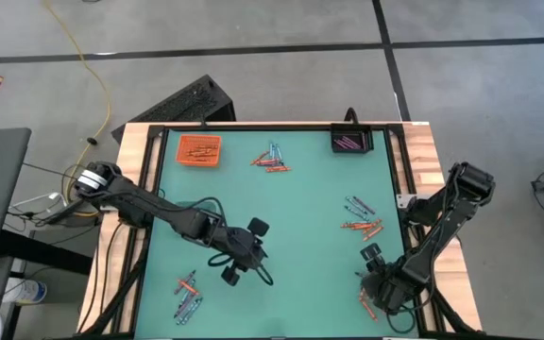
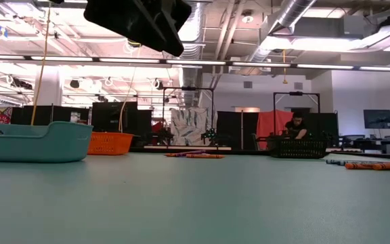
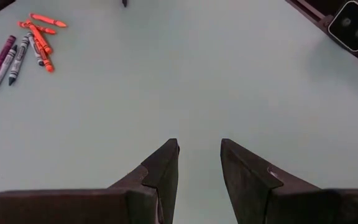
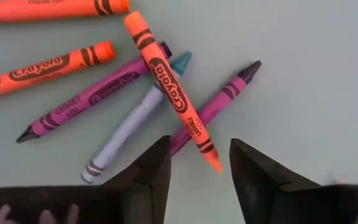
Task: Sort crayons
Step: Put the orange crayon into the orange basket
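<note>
Overhead and wrist views of the green table (image 1: 281,203) during crayon sorting. The right gripper (image 4: 194,165) is held low over a small heap of crayons (image 1: 370,304) at the table's near right corner, its fingers spread and empty. Between the fingertips lies the tip of an orange crayon (image 4: 169,87), which rests across a purple crayon (image 4: 213,106) and a pale blue crayon (image 4: 132,121); a second purple crayon (image 4: 86,99) and more orange ones lie just beside.

The left gripper (image 3: 197,165) is seen above bare table near the front centre, fingers parted and holding nothing, with a loose cluster (image 3: 23,43) off to one side.

Further groups are scattered at the back centre (image 1: 272,159), the right side (image 1: 362,217) and the near left (image 1: 187,293). An orange tray (image 1: 198,149) and a black tray (image 1: 351,142) at the far edge already hold some crayons.

Risk: because the orange crayon is stacked on two others, it is judged that closing here could pinch a neighbour as well, or roll the round stick out of the fingers. A grip taken at the very tip could let it pivot and drop in transit.
</note>
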Action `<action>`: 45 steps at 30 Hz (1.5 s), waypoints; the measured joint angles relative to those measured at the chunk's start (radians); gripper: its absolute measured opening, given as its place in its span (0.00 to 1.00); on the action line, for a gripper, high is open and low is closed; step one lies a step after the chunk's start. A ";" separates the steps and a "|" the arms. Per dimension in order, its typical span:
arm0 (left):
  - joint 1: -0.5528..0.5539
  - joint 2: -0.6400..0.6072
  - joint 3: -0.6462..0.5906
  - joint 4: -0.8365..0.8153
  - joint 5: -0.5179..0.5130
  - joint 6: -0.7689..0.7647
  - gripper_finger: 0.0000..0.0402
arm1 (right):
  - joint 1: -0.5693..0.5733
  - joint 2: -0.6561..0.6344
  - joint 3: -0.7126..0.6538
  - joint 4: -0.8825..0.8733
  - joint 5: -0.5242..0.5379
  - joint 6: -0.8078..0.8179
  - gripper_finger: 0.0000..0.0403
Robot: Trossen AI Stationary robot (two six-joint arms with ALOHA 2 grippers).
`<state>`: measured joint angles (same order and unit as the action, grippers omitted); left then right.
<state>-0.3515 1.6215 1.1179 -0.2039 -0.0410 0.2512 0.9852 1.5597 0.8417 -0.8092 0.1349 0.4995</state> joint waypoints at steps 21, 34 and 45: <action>-0.002 0.000 0.000 0.039 0.000 0.002 0.27 | -0.006 0.000 0.000 0.033 -0.059 -0.014 0.15; -0.002 0.000 0.000 0.038 0.000 0.016 0.27 | -0.006 0.000 0.001 0.058 -0.062 -0.013 0.01; -0.002 0.000 0.000 0.020 0.000 0.037 0.27 | -0.008 0.000 0.049 0.049 -0.058 -0.018 0.00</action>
<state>-0.3531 1.6211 1.1175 -0.1843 -0.0414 0.2878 0.9768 1.5593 0.8909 -0.7606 0.0769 0.4812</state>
